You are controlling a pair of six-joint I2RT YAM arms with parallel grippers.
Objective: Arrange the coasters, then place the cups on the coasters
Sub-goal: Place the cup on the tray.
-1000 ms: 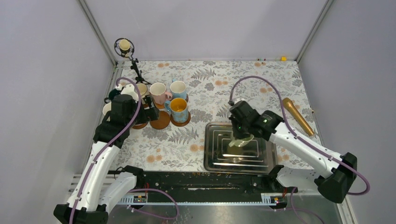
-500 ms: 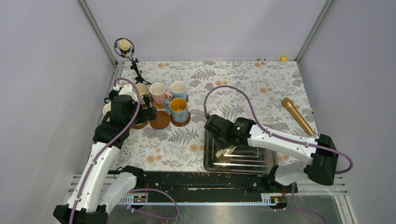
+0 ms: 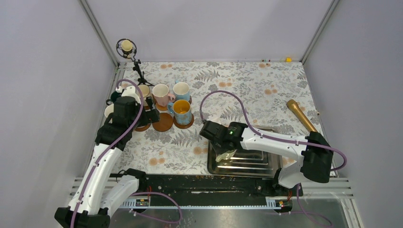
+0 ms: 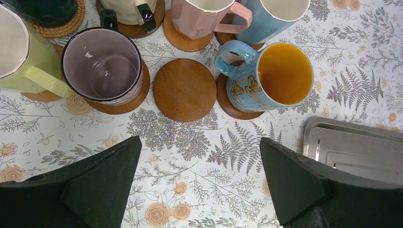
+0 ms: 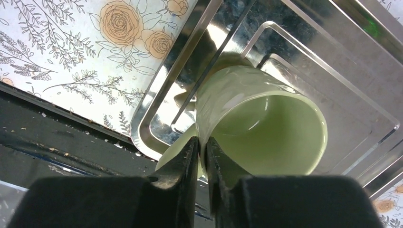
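My right gripper [image 5: 202,142] is shut on the wall of a pale green cup [image 5: 266,123], one finger inside the rim and one outside. The cup hangs tilted over the near-left corner of the steel tray [image 5: 332,57]. In the top view that right gripper [image 3: 225,153] is at the tray's [image 3: 256,164] left side. My left gripper [image 4: 199,145] stands open above the cloth, just short of a bare brown coaster [image 4: 184,89]. Around that coaster, cups stand on coasters: mauve [image 4: 102,71], blue with an orange inside [image 4: 275,76], pink [image 4: 204,16].
More cups crowd the far left: yellow-green [image 4: 19,57], cream [image 4: 128,9], light blue [image 4: 271,14]. A gold cylinder [image 3: 302,118] lies at the right. A small stand [image 3: 127,47] rises at the back left corner. A black rail [image 3: 204,183] runs along the near edge.
My right arm has swung left and toward the near edge with the pale green cup, from the tray's middle to its near-left corner. The left arm has not moved.
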